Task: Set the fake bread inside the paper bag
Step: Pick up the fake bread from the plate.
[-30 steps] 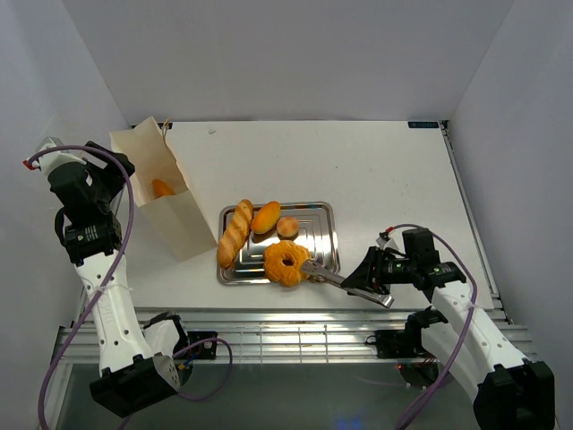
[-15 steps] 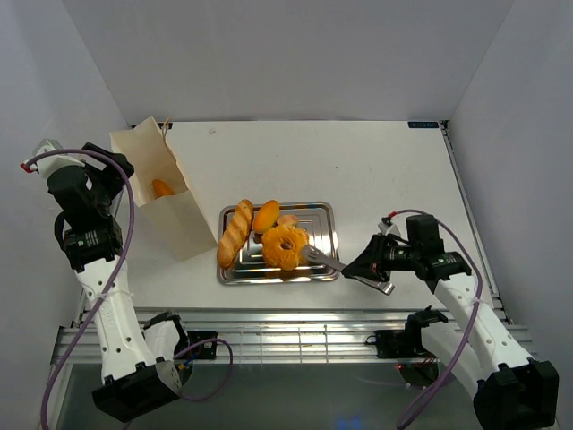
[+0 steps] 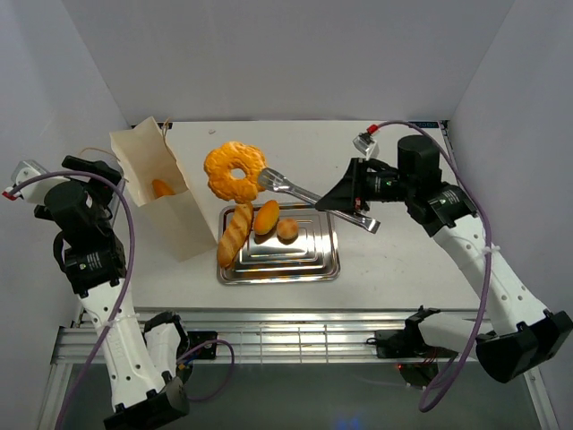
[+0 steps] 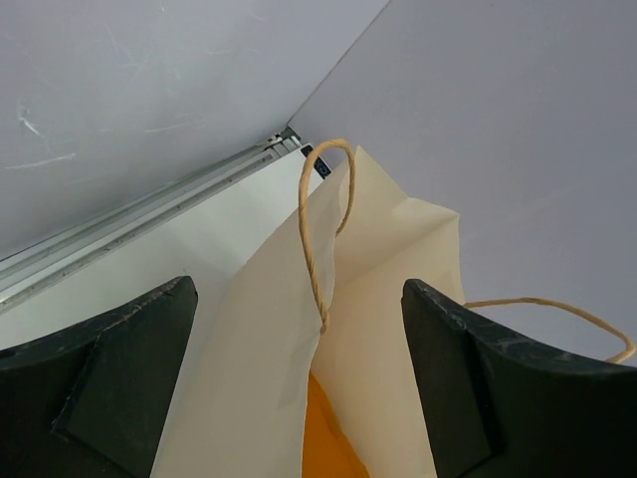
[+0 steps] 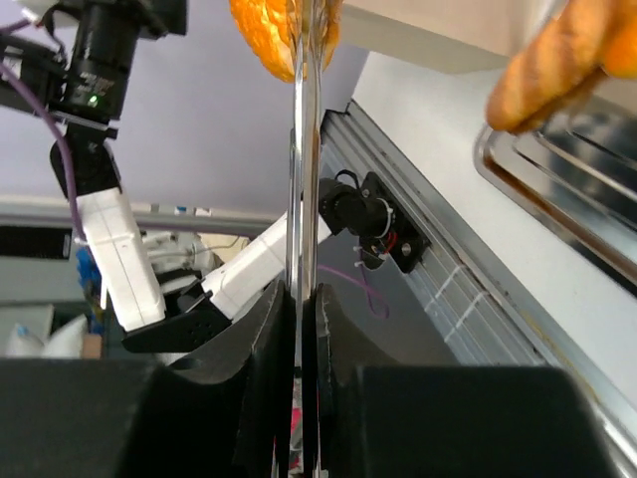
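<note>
right claw (image 3: 351, 195): clamping shut on the tongs (image 3: 295, 189). In the wrist view the handles are pinched flat between its fingers.
left claw (image 4: 299, 358): standing wide open, fingers beside the paper bag (image 3: 183, 228) top edge and one cord handle (image 4: 318, 229). It isn't squeezing anything that I can tell.
ring doughnut (image 3: 235, 170): hanging in the air, nipped at one edge by the tong tips, above the table between tray (image 3: 322, 264) and bag mouth.
bag: leaning, mouth gaping upward, with an orange loaf (image 3: 162, 188) sitting inside.
risk 1: an edge-only pinch on a glossy toy, so it's likely swinging or sliding out during the carry.
risk 2: the doughnut is looking nearly as wide as the mouth. It could be catching the rim, folding the wall or tipping the bag, since nothing is gripping the bag.
risk 3: the long tongs are acting as a lever and may be twisting in the claw.
in the way: the near bag wall, the cord handles, and the left claw crowding the mouth.
waiting on tray: baguette (image 3: 235, 235), oval roll (image 3: 266, 217), small roll (image 3: 287, 229).
</note>
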`<action>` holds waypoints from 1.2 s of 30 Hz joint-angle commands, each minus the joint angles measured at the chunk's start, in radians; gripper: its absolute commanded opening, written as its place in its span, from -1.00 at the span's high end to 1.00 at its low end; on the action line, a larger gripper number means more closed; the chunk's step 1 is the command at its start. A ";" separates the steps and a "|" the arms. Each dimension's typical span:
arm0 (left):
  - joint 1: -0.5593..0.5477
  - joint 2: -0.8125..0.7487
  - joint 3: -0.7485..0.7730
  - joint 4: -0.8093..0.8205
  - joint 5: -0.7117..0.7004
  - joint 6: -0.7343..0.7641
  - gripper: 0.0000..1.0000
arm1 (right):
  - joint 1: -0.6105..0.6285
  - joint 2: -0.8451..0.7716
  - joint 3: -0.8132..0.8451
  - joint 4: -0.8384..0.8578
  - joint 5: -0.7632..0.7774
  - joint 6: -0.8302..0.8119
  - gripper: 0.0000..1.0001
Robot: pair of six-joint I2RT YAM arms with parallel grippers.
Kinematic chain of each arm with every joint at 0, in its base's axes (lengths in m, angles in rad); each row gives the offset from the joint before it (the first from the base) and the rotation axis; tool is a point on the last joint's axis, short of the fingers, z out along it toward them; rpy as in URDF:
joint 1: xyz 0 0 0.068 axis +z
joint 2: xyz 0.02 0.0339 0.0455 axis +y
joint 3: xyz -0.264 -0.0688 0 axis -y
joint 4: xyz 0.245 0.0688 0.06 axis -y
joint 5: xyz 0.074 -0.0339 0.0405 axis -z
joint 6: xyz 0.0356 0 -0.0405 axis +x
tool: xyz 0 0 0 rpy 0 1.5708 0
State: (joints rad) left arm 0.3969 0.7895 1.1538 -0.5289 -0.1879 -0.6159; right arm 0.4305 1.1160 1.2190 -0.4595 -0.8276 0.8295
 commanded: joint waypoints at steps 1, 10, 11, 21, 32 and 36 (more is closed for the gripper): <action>0.000 -0.016 0.046 -0.040 -0.099 -0.045 -0.89 | 0.118 0.108 0.161 0.125 0.005 0.016 0.85; 0.000 0.007 0.122 -0.059 -0.134 -0.028 -0.90 | 0.315 0.369 0.502 0.196 -0.013 0.074 0.85; 0.000 0.004 0.139 -0.068 -0.146 -0.037 -0.90 | 0.323 0.389 0.516 0.214 -0.016 0.086 0.85; 0.000 -0.012 0.211 -0.095 -0.209 -0.067 -0.90 | 0.349 0.525 0.553 0.246 0.007 0.079 0.85; 0.000 0.007 0.161 -0.054 -0.137 -0.050 -0.89 | 0.419 0.732 0.818 0.222 0.082 0.082 0.85; 0.000 0.017 0.103 -0.008 -0.099 -0.012 -0.89 | 0.419 0.786 0.917 0.098 0.178 0.011 0.85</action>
State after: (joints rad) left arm 0.3973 0.7925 1.2976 -0.5755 -0.3374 -0.6682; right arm 0.8577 1.8938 2.0193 -0.3283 -0.7330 0.9028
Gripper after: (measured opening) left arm 0.946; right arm 0.202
